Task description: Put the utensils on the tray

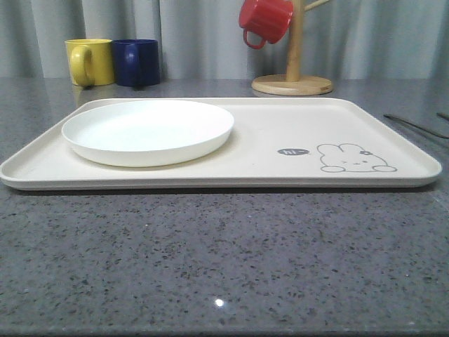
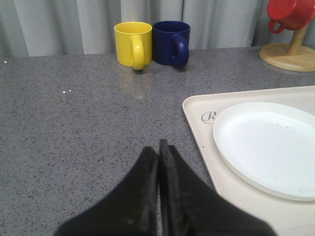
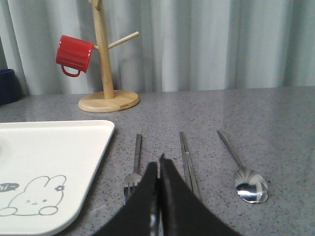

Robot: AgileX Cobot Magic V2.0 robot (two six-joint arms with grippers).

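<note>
Right jaws [image 3: 158, 164]: pressed together, holding nothing; hovering above the bench between fork and bar-like piece
Fork [image 3: 134, 172]: flat on the bench just beside the jaws, on the tray's side; tines toward the camera
Bar-like piece [image 3: 189, 164]: on the bench just beside the jaws, on the other side; parallel to the fork
Spoon [image 3: 243, 170]: beyond the bar, bowl toward the camera; apart from the jaws
Left jaws [image 2: 158, 150]: closed, empty; over bare bench near the tray's corner
Tray [image 1: 280, 123]: cream, rabbit drawing; no utensils on it; carries a white plate [image 1: 148, 130]
Bench [image 1: 224, 260]: grey speckled; yellow mug [image 1: 90, 62], blue mug [image 1: 136, 62], red mug [image 1: 265, 21] on wooden stand [image 1: 292, 77] at the back
</note>
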